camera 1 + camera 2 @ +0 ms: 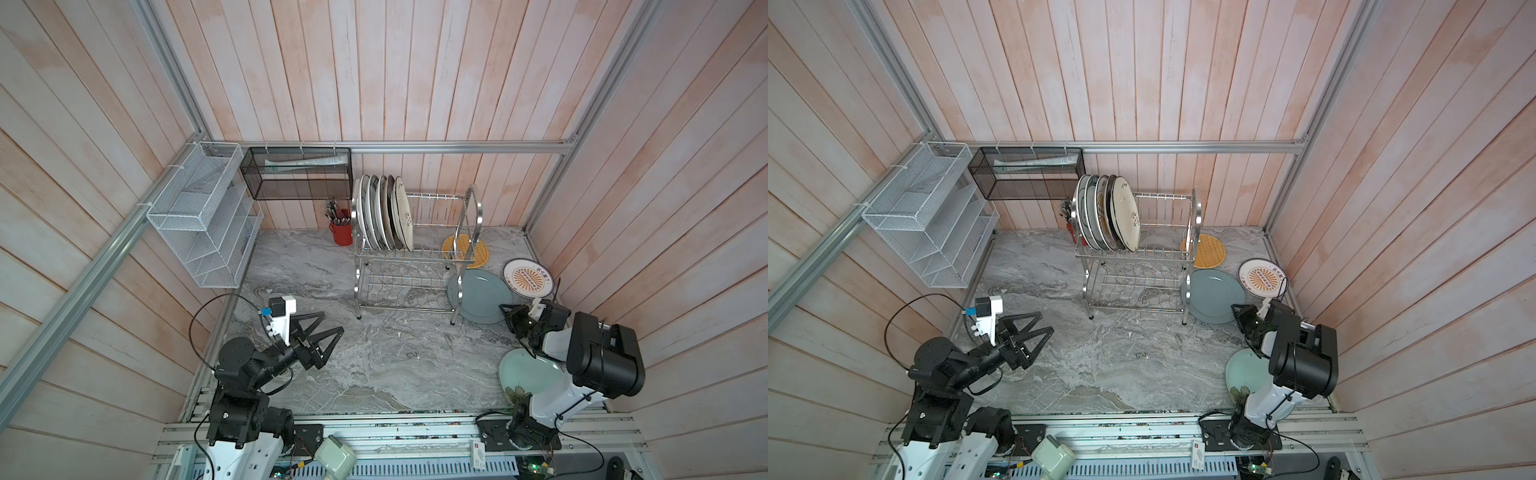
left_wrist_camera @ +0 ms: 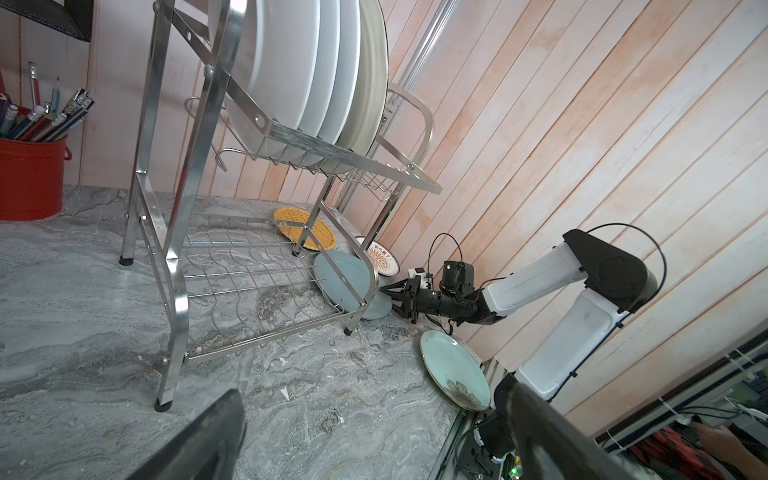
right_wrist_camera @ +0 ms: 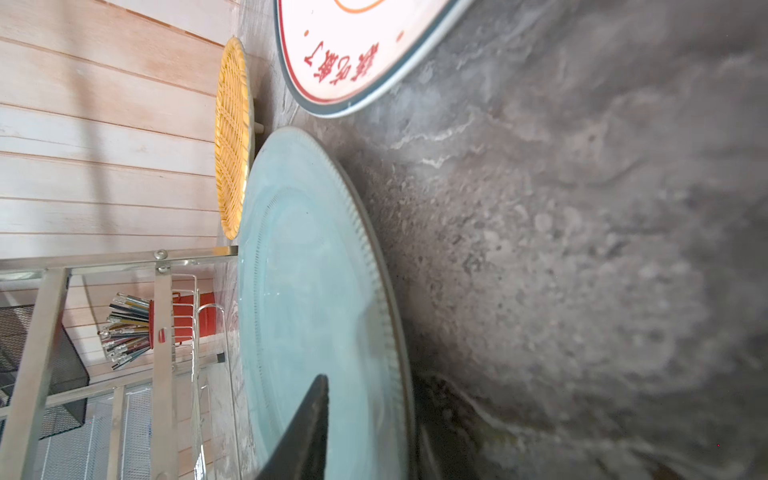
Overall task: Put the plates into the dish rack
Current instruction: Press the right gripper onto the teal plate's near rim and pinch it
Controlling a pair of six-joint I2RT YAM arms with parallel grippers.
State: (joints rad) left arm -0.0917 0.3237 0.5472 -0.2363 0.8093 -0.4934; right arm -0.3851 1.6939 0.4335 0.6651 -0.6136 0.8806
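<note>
Grey-blue plate point(image 1: 478, 297), ribbed rim, lies on the counter point(image 1: 374, 365) beside the rack point(image 1: 415, 257). Right hand point(image 1: 510, 321) straddles its near edge; whether it grips, cannot tell. Left hand point(image 1: 328, 328) spread wide, empty.

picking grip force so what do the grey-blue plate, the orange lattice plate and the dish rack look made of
grey-blue plate: probably glazed ceramic, satin; soft sheen, finely ribbed rim.
orange lattice plate: basket-weave look suggests woven rattan, but could be printed ceramic; cannot tell.
dish rack: likely polished stainless steel, by its mirror-bright tubes and wires.
</note>
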